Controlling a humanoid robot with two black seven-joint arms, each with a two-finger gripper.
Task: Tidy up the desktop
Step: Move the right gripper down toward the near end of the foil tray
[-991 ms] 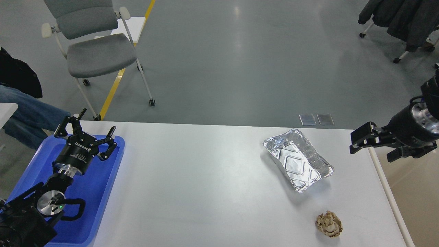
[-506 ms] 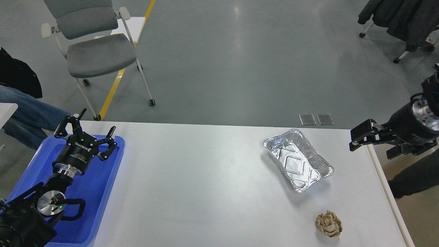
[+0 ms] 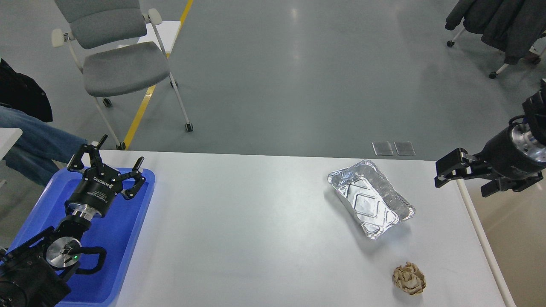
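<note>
Right claw has barely moved over the last second; left claw unchanged. Right claw hangs over the counter edge, fingers spread wide, empty. Left claw also wide and empty, above the blue tray. Foil tray lies well inboard of the right claw; crumpled brown paper ball sits nearer me, below it. My read: tidying barely begun on this side, with both items loose and neither grasped.

Showing "ROBOTIQ" in white letters on the black body of the left gripper; nothing else reading clearly.
</note>
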